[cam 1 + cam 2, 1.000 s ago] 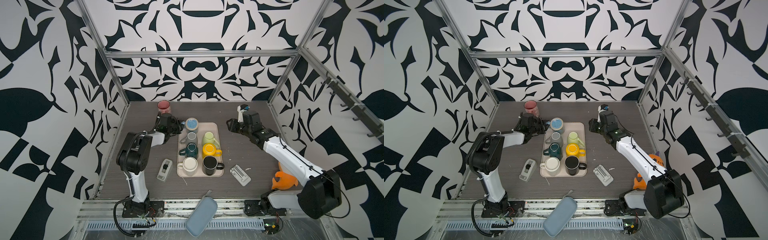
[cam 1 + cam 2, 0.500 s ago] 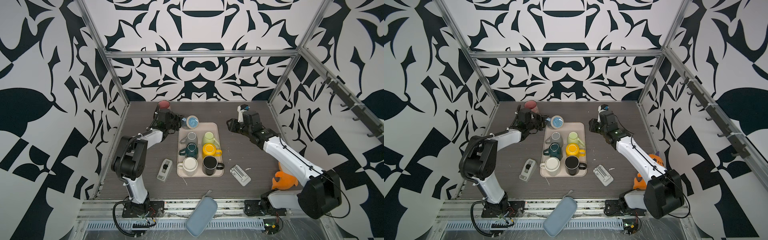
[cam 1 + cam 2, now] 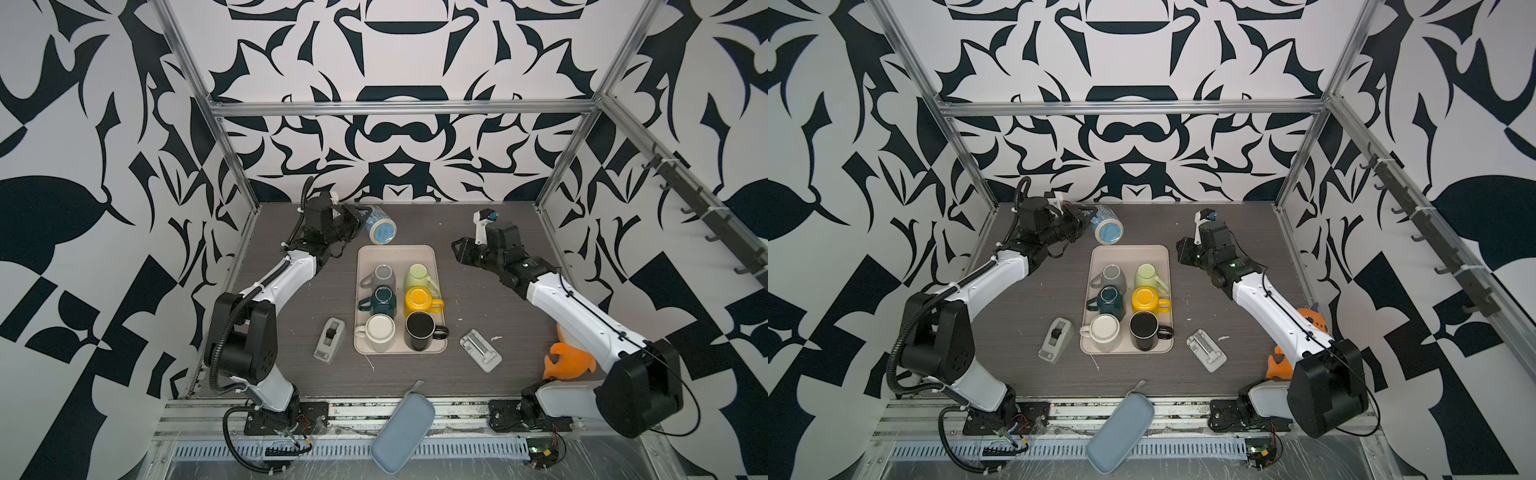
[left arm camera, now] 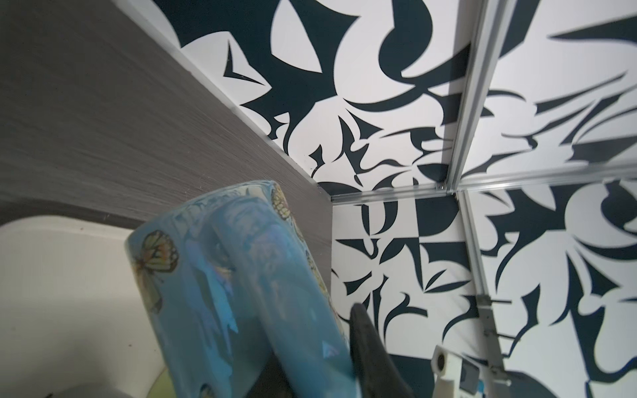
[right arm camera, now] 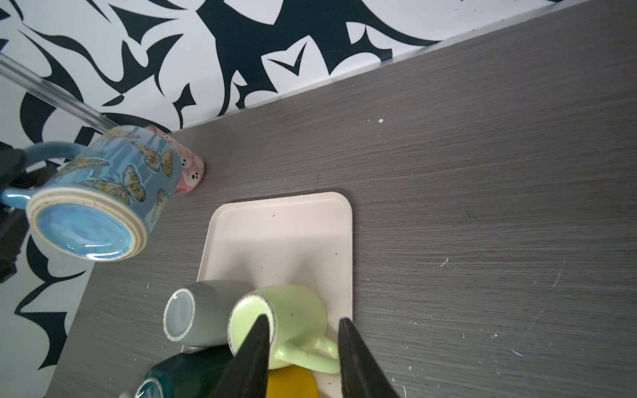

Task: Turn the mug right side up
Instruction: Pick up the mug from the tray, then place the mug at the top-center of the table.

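The mug is blue with butterflies. It hangs in the air behind the back left corner of the tray, tipped onto its side with its base facing the front in both top views. My left gripper is shut on its handle; in the left wrist view the mug fills the space in front of the left gripper. The right wrist view shows the mug's ringed base. My right gripper hovers open right of the tray with nothing between its fingers.
On the tray stand a grey mug and a light green mug, both bottom up, and teal, yellow, white and black mugs. A pink mug sits at the back left wall. A tape dispenser, a grey holder, an orange toy and a blue-grey case lie round about.
My left gripper has lifted the blue mug off the tray's back left corner, carried it back and up, and tipped it onto its side. The right arm has stayed where it was.
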`<state>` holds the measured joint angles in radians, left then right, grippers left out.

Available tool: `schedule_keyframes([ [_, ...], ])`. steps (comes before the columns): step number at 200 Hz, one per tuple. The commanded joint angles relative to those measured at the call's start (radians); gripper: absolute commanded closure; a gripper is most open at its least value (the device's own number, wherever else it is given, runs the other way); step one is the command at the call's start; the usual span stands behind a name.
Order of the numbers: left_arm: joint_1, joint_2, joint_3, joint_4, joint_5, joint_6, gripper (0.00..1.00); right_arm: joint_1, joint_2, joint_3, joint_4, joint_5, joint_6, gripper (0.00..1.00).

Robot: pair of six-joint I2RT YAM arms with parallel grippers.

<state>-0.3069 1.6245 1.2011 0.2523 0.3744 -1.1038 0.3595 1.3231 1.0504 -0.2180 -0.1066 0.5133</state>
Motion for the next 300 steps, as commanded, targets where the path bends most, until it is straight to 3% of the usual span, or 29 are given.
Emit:
schedule_keyframes([
  [1, -0.022, -0.071, 0.075, 0.000, 0.045, 0.261, 1.00, -0.004, -0.011, 0.064, 0.010, -0.053, -0.023, 0.66],
  [26, -0.076, -0.116, 0.107, -0.131, -0.058, 0.517, 1.00, -0.004, 0.004, 0.094, 0.005, -0.104, -0.036, 0.68],
  [57, -0.198, -0.183, 0.100, -0.208, -0.264, 0.847, 1.00, -0.006, 0.032, 0.141, 0.008, -0.187, -0.040, 0.68],
  [122, -0.348, -0.269, -0.063, 0.018, -0.513, 1.178, 1.00, -0.017, 0.057, 0.234, 0.042, -0.339, -0.031, 0.67],
  [206, -0.488, -0.268, -0.215, 0.425, -0.745, 1.399, 1.00, -0.021, 0.116, 0.248, 0.247, -0.602, 0.142, 0.64],
  [246, -0.530, -0.218, -0.229, 0.600, -0.837, 1.493, 1.00, -0.021, 0.135, 0.253, 0.269, -0.625, 0.174, 0.60],
  [300, -0.553, -0.158, -0.216, 0.725, -0.880, 1.566, 1.00, -0.021, 0.148, 0.255, 0.303, -0.647, 0.224, 0.57],
])
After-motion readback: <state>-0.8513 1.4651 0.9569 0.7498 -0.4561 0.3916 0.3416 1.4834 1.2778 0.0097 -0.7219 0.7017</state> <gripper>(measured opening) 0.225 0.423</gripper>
